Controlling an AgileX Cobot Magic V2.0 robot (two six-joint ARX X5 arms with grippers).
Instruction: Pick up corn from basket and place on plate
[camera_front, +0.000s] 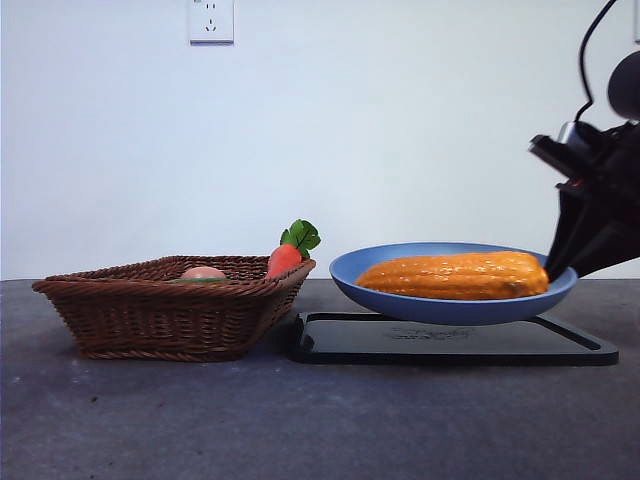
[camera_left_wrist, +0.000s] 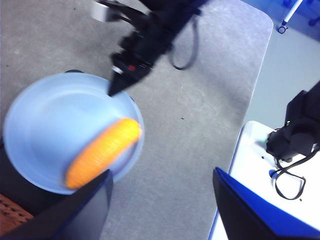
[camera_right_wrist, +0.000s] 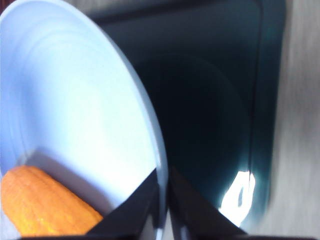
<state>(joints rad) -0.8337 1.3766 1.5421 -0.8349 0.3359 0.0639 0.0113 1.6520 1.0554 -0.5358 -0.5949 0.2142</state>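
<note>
The right gripper (camera_right_wrist: 164, 192) pinches the rim of the plate (camera_front: 440, 308) between its nearly closed jaws, lifting it clear of the black tray (camera_front: 450, 345), with the corn (camera_front: 455, 276) lying inside. The left gripper (camera_left_wrist: 162, 200) hangs partly open overhead. Beside it, the basket (camera_front: 170, 315) half hides a carrot (camera_front: 288, 255) and a peach-coloured item (camera_front: 203, 272).

Orange-yellow corn (camera_front: 455, 276); blue plate (camera_front: 440, 309); brown woven basket (camera_front: 160, 315); black tray (camera_front: 450, 342).
</note>
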